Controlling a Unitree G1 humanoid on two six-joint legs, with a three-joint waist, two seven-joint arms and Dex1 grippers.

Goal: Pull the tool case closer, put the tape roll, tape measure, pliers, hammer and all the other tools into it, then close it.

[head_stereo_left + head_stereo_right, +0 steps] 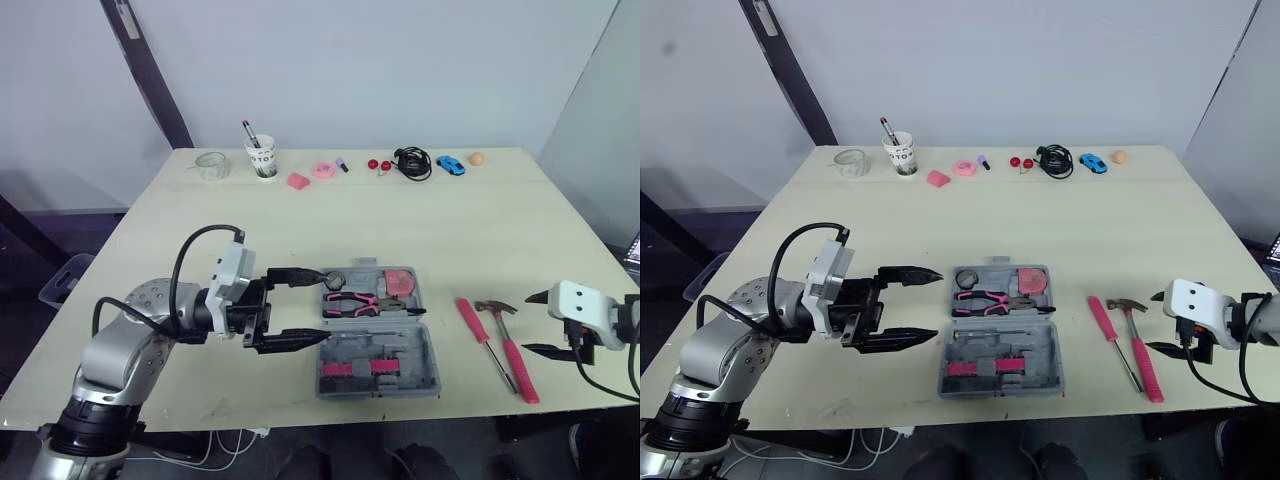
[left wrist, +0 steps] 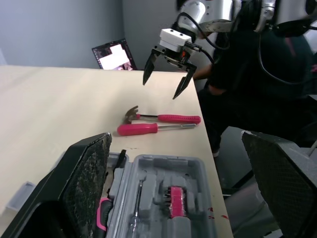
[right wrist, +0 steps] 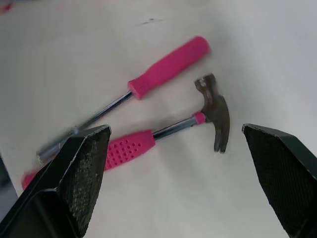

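The grey tool case [image 1: 432,352] lies open near the table's front edge. Its far half holds a tape roll [image 1: 335,279], pink-handled pliers [image 1: 350,300] and a pink tape measure [image 1: 399,284]; the near half holds bits in a pink holder [image 1: 356,369]. My left gripper [image 1: 320,307] is open at the case's left side, with its fingertips over the case's left edge. To the right of the case lie a pink screwdriver [image 1: 475,322] and a pink-handled hammer [image 1: 512,347]. My right gripper [image 1: 527,323] is open just right of the hammer [image 3: 163,134], holding nothing.
Along the table's far edge stand a glass cup [image 1: 211,165], a white mug with pens [image 1: 262,158], small pink items [image 1: 323,169], a black cable [image 1: 412,162], a blue toy car [image 1: 450,165] and an orange ball [image 1: 477,158]. The hammer lies close to the front edge.
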